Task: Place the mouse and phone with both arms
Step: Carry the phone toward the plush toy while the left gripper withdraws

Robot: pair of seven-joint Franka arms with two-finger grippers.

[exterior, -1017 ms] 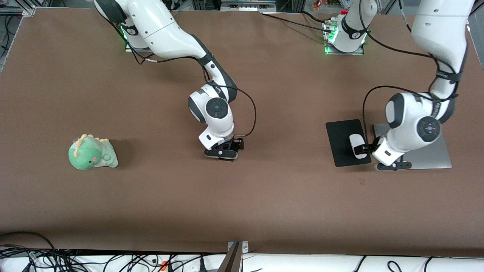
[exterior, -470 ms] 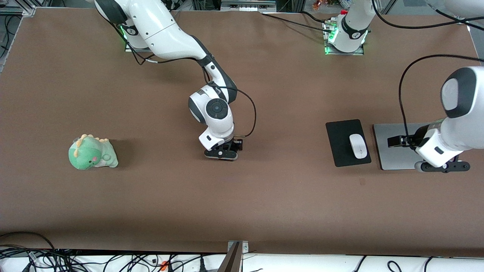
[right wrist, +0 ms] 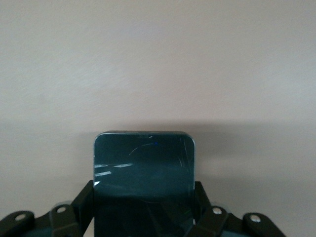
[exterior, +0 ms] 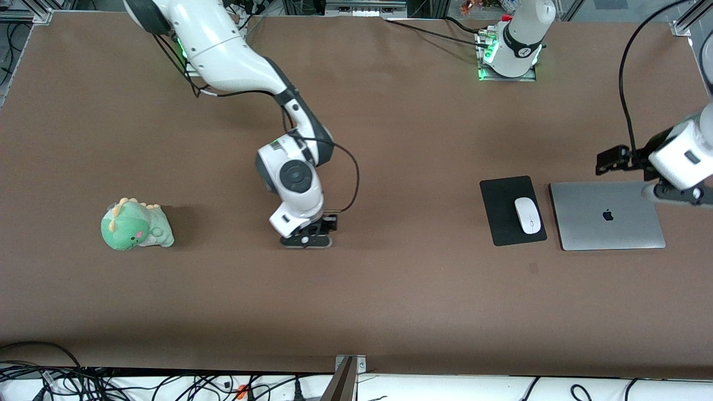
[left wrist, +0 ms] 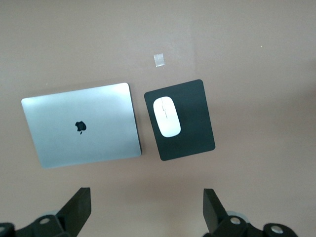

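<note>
1. The brown counter (exterior: 423, 301) runs wide and mostly bare, with a large open stretch along the side nearest the front camera and another between the two arms.
2. Toward the left arm's end, a white mouse (exterior: 527, 215) lies on a black mouse pad (exterior: 504, 223), and a silver laptop (exterior: 607, 216) sits closed just beside the pad with a narrow gap between them.
3. The left hand (exterior: 665, 192) hangs in the air over the laptop's edge that lies farther from the front camera, at the very edge of the front view; its fingers (left wrist: 74, 210) stand wide apart and hold nothing.
4. The right hand (exterior: 306, 239) is low over the middle of the counter, closed on the sides of a black phone (right wrist: 144, 173).
5. The phone is hidden under the wrist in the front view; the right wrist view cuts off its lower part.
6. A green dinosaur plush (exterior: 135, 224) sits well apart toward the right arm's end.
7. The laptop lid carries a dark apple logo (exterior: 607, 215); a small tape square (left wrist: 159, 59) lies near the pad.
</note>
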